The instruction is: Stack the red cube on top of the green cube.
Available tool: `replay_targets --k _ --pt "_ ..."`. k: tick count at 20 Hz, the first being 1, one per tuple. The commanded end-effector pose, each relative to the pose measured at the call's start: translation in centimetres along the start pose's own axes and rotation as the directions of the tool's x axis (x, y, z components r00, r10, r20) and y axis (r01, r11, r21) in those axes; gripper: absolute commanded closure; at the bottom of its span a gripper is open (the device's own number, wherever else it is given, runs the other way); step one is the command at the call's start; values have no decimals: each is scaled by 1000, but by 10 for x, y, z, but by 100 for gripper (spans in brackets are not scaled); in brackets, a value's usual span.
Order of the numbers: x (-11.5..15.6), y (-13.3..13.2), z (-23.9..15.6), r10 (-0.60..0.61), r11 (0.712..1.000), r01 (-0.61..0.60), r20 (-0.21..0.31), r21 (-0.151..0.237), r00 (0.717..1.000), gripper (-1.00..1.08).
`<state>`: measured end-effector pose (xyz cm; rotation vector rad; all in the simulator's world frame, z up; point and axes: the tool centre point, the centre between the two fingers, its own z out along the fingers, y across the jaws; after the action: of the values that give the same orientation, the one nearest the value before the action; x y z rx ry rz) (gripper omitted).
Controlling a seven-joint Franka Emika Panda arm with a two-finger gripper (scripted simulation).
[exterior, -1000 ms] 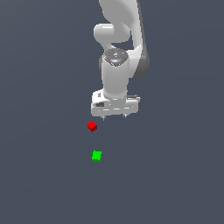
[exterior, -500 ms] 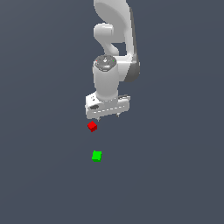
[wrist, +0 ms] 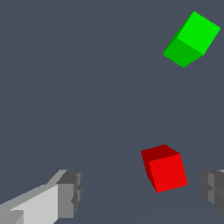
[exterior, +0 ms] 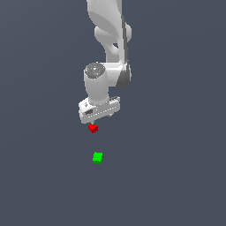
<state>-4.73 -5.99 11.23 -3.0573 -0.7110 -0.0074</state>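
Observation:
The red cube [exterior: 92,128] lies on the dark floor, and the green cube [exterior: 97,157] rests a short way nearer the camera in the exterior view. My white gripper [exterior: 99,119] hangs just above the red cube, slightly toward the exterior view's right of it. In the wrist view the gripper [wrist: 142,192] is open. The red cube [wrist: 165,168] sits between the grey fingertips [wrist: 70,194], closer to the one at the picture's edge and touching neither. The green cube [wrist: 192,39] lies apart from the red one, beyond the fingers.
A plain dark grey floor [exterior: 176,176] spreads all round the two cubes. The white arm [exterior: 110,39] rises behind the gripper in the exterior view.
The gripper has moved down and toward the exterior view's left, ending just over the red cube. Both cubes have stayed where they were.

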Motion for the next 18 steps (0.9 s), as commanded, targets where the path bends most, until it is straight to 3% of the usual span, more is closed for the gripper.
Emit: replay_targets --k 1,18 --pt "-7 9 8 -49 999 49 1 0 999 -92" --pt "-30 50 42 -247 969 247 5 0 969 -92"
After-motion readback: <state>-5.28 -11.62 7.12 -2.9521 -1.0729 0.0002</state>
